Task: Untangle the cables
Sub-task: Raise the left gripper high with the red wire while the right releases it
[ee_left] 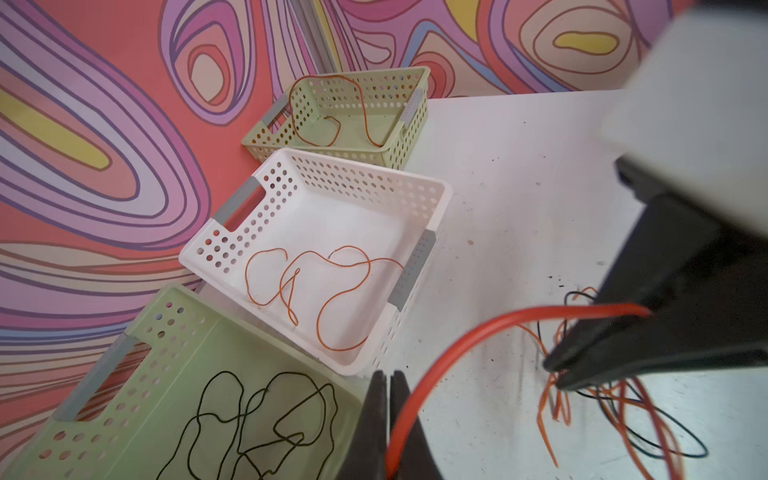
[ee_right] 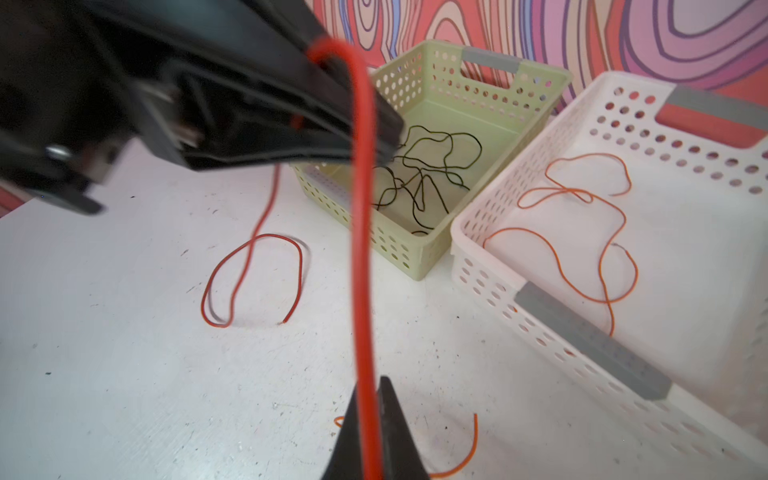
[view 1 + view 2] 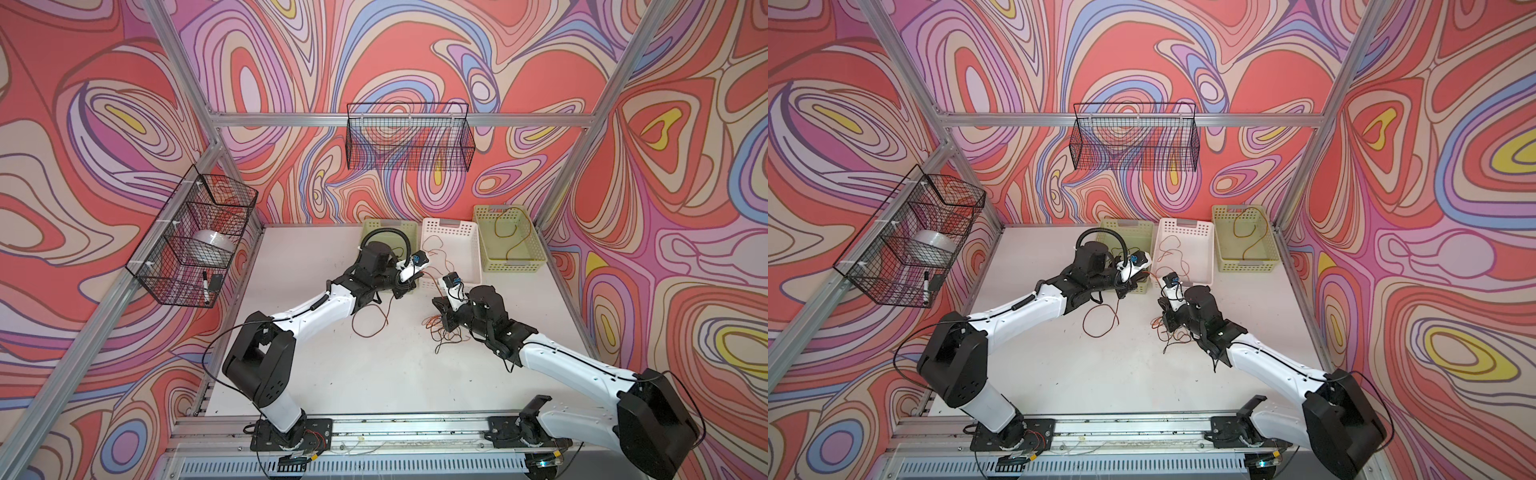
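Cable clamped in left end effector and right end effector

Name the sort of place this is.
Most likely a robotics lab test cell: an aluminium frame boxes in a white table, swirl-printed backdrop panels form the walls, and the left arm and right arm are mounted on a rail at the table's front edge.

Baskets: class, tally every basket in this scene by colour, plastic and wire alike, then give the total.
green baskets: 2
white basket: 1
black wire baskets: 2
Total: 5
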`<state>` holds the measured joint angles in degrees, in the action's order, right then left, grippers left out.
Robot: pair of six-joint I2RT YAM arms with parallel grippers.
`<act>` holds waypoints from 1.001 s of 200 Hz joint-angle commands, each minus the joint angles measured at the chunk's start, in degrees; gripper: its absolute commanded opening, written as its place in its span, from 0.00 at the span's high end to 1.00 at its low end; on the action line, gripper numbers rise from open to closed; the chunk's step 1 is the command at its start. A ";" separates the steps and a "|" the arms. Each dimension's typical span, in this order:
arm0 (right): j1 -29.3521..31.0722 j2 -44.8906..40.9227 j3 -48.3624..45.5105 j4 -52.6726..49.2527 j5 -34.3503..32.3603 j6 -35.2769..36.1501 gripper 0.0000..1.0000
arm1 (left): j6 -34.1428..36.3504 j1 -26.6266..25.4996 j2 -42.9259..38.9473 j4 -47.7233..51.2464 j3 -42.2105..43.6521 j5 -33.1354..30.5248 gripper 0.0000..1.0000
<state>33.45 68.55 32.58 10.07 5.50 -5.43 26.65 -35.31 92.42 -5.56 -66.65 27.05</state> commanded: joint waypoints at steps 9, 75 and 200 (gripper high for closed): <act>0.26 4.57 -5.38 15.24 -3.09 -15.99 0.84 | -3.05 -0.64 -6.95 4.53 -1.37 3.61 1.00; 0.22 17.68 -2.94 17.61 -0.92 -19.54 0.88 | -7.06 -0.64 -12.98 9.22 -9.24 1.30 1.00; 0.28 24.72 -2.26 14.63 -1.27 -21.25 0.88 | 0.02 2.24 -11.40 28.30 -39.53 -7.34 1.00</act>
<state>33.47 92.99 29.74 25.80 4.51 -26.15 25.26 -34.74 80.38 18.28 -101.10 21.28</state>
